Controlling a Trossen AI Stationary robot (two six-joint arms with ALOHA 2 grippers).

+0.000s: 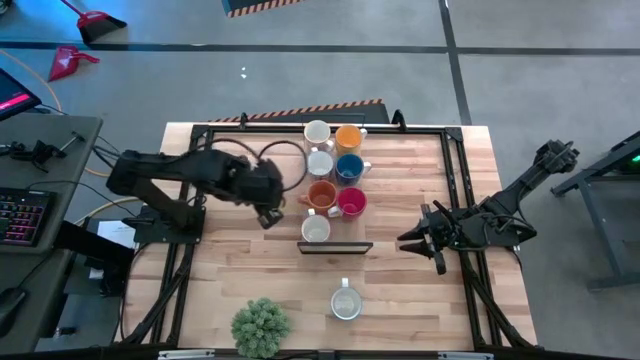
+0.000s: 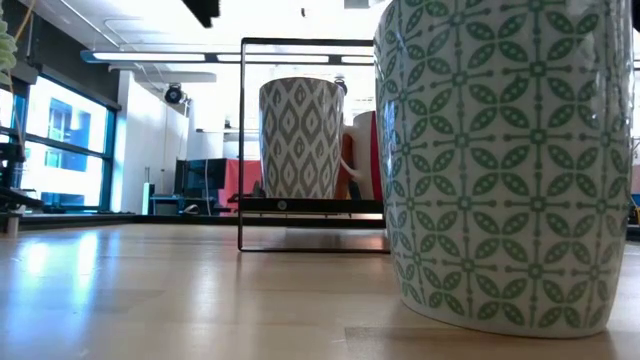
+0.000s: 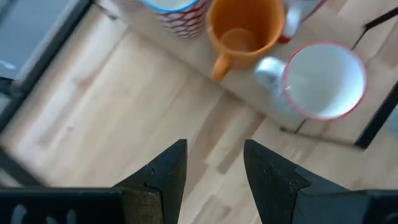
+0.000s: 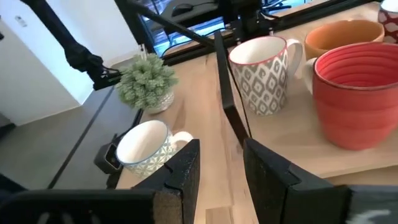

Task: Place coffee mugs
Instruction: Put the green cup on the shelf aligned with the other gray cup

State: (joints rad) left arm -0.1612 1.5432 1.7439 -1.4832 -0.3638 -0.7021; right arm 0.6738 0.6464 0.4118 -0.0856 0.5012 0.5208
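— Seven mugs (image 1: 333,180) sit grouped on the rack (image 1: 335,246) toward the bench's (image 1: 220,270) far edge, as we see it.
— And the eighth mug (image 1: 345,303) stands alone near the front edge, beside the plant (image 1: 261,327).
— We see the left gripper (image 1: 266,215) empty, fingers apart, just left of the rack.
— The right gripper (image 1: 430,245) waits likewise parted, near the right edge.

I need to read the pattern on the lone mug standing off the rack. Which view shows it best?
The low view: the green-patterned mug fills the frame's right side, its leaf print sharp. The high view shows only its rim and handle from above; the right wrist view shows it small, past the right gripper. The left wrist view misses it.
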